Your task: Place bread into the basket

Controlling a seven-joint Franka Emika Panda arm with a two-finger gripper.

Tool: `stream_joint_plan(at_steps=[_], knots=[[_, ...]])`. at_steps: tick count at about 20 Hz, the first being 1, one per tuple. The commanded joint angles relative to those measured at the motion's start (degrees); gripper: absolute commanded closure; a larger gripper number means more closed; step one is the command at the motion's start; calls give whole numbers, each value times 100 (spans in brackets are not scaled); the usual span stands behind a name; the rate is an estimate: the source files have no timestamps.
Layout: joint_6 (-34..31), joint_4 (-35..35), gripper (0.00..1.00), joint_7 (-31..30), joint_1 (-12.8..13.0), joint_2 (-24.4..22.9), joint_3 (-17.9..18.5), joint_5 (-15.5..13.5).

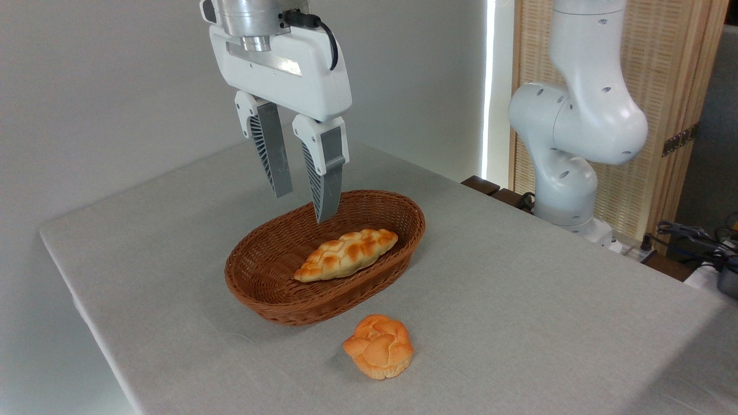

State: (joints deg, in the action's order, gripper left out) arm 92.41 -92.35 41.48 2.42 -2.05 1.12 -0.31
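The small round knotted golden-orange bun (379,346) is not yet placed in the oval brown woven wicker basket (262,300), near which it lies, while the two-finger gripper (304,203) is held empty, fully open, above the basket's far rim.

Glossy-crusted bread (379,353), woven wicker basket (277,300), matt cloth-like table (519,300), smooth white plastic pincer (304,206) housing.

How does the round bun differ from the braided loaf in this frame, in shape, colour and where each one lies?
The round bun is compact and knotted; the braided loaf is long with pointed ends. The bun's crust is deeper orange; the loaf is paler gold. The bun sits on the table just outside the basket; the loaf lies inside it, under the open gripper. Both are glossy breads, and neither is held.
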Motion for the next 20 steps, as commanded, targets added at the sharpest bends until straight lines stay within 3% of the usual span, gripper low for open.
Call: stream_joint_plan(at_steps=[1,16,20], knots=[[-179,129,0,18,13,56,46,-101],[-179,129,0,18,4,117,46,-75],[39,-247,0,53,13,214,46,-31]])
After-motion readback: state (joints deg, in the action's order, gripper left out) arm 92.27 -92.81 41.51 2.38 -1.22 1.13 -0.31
